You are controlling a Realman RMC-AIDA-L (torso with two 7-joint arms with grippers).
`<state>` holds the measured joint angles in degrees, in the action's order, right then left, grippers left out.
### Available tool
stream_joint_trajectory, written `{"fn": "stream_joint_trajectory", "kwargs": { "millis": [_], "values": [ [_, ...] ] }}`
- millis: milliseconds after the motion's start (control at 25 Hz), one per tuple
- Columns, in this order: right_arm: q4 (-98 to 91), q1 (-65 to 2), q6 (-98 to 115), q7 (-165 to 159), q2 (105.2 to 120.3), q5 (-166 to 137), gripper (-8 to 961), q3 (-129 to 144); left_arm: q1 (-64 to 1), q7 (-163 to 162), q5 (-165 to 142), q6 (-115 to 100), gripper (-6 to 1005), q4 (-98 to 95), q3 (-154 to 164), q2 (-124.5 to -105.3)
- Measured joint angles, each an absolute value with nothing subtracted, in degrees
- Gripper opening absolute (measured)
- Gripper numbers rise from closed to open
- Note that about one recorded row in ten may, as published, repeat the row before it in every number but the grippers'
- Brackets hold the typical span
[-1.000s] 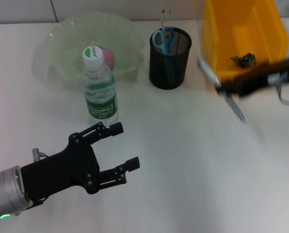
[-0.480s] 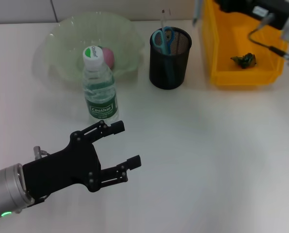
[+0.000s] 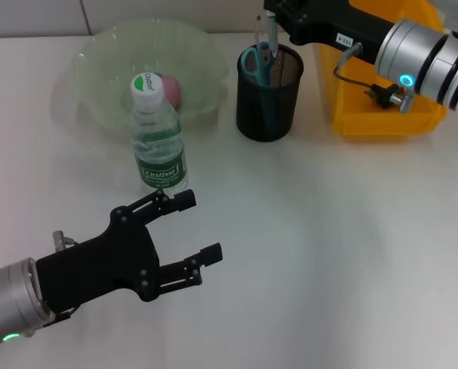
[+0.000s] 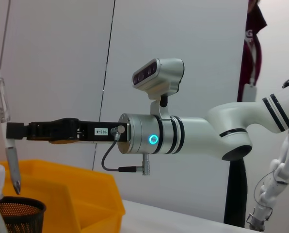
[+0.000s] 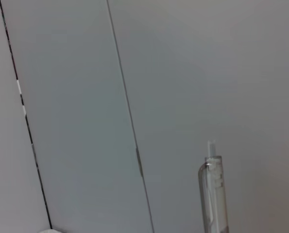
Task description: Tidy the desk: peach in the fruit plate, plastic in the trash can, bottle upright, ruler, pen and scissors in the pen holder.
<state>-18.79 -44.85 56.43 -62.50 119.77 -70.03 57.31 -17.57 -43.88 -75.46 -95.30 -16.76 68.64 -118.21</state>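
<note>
Above pen holder [image 3: 269,92] | right claw [image 3: 273,17] gripping pen [image 4: 5,136] upright

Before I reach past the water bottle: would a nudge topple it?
Probably. The water bottle stands upright, tall and narrow, so a knock near its cap could tip it. It looks nearly full, so likely fairly heavy and steadier low down. Once down, its round body would likely roll.

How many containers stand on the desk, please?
3. The pale green translucent fruit plate stands at the back left, the black mesh pen holder in the middle, the yellow plastic bin at the back right.
</note>
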Motion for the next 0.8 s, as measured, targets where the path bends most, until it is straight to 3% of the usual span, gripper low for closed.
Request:
{"fn": "stream_joint_trajectory", "kwargs": {
  "millis": [200,560,800],
  "values": [
    [-18.58,-44.89,56.02,-62.8,119.8,-69.97,137,57.42,-17.58,-43.83,-75.5,-94.81,829,-16.81,68.56,-118.23],
    [-19.97,-42.41,60.41,-66.89,119.26,-70.92,523,57.39,-17.58,-43.85,-75.65,-94.74,829,-16.81,68.55,-118.3],
    [-33.31,-31.23,77.31,-79.33,118.68,-81.34,685,57.21,-17.56,-44.57,-75.69,-95.16,829,-16.92,68.56,-117.73]
  ]
}}
